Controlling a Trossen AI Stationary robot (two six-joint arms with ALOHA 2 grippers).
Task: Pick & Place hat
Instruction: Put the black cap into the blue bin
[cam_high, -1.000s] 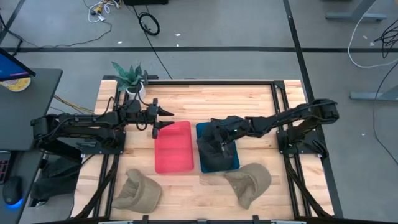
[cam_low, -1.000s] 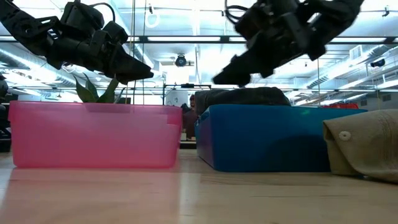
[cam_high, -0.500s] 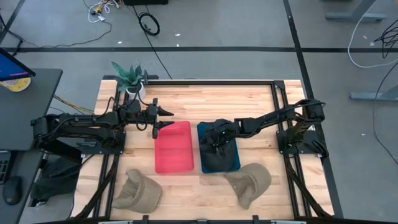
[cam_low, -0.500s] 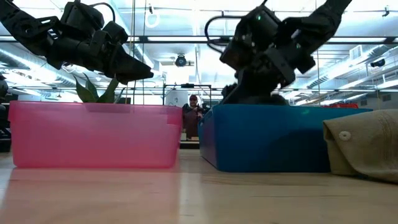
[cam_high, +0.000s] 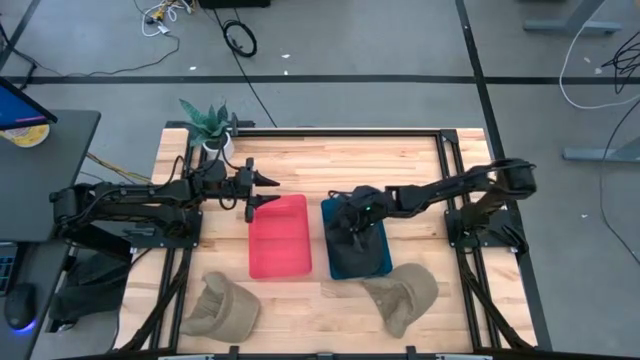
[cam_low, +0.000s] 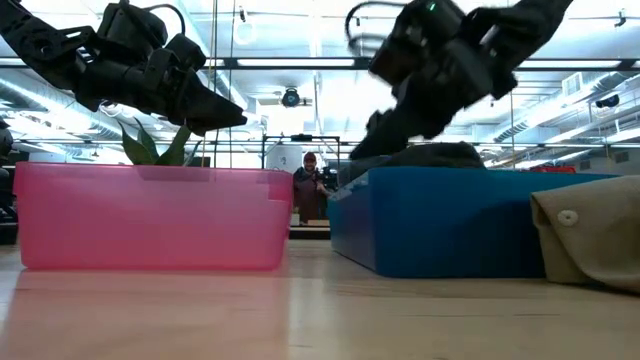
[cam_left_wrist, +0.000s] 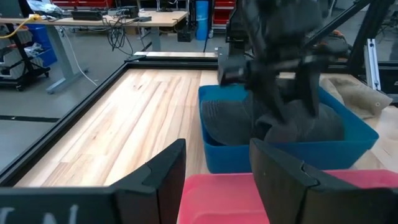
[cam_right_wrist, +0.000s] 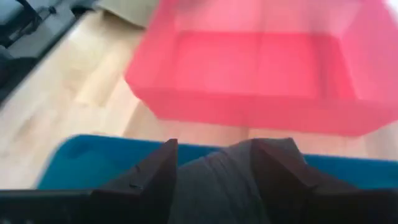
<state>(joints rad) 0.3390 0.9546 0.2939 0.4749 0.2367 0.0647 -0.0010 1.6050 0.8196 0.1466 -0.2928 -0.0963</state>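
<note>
Clearly, the dark hat (cam_high: 352, 240) sits in the blue bin (cam_high: 378, 262), soft, light and floppy, best pinched at its crown fold. The right gripper (cam_high: 347, 222), at its middle, is spread open over it, holding nothing.

- A robotics lab or workshop.
- Bare grey floor (cam_high: 330, 50) with loose cables (cam_high: 238, 38) across the frame's top.
- Workbenches (cam_left_wrist: 93, 17) at the left wrist view's upper left.
- Glass partitions (cam_low: 290, 110) behind, low view's centre.
</note>
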